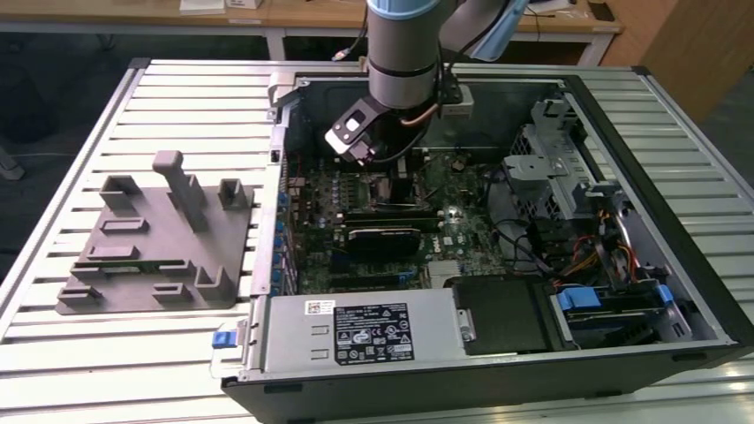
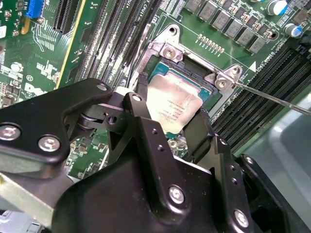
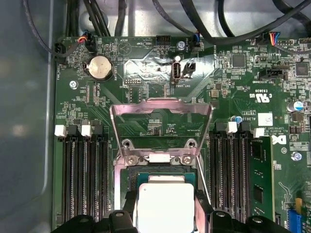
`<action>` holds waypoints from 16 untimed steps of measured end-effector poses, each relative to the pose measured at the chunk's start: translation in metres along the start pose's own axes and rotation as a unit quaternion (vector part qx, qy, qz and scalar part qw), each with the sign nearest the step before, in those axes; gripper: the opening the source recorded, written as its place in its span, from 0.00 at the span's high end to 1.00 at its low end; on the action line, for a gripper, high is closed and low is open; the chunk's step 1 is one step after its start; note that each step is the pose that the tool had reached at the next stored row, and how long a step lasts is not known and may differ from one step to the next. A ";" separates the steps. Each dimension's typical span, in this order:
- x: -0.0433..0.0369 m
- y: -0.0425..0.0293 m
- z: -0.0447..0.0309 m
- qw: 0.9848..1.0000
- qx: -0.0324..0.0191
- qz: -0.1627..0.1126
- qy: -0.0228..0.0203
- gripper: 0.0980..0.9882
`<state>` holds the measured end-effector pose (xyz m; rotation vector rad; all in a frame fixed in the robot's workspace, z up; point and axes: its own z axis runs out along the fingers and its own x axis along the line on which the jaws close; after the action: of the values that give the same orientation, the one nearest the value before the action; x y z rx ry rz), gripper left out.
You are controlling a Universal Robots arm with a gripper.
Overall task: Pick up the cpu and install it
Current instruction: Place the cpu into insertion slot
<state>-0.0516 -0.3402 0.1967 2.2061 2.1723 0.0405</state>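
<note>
step: placing the cpu in the socket (my read: past pickup)
gripper: jaws clamped on two opposite cpu edges
cpu: over the open socket on the motherboard, inside the computer case; seated or not, can't tell
load plate: flipped up, off the socket
needs: cpu level and square to the socket before any release

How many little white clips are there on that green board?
4, in the first wrist view: two white clips at slot ends on one side of the cpu, two more on the other. More may be hidden out of frame.
</note>
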 end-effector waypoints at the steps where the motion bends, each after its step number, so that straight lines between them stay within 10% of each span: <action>1: 0.0000 0.0000 0.0006 1.000 0.000 0.000 0.000 0.50; 16: 0.0019 -0.0002 0.0035 1.000 0.000 0.000 0.001 0.50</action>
<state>-0.0516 -0.3383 0.1931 2.2068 2.1729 0.0419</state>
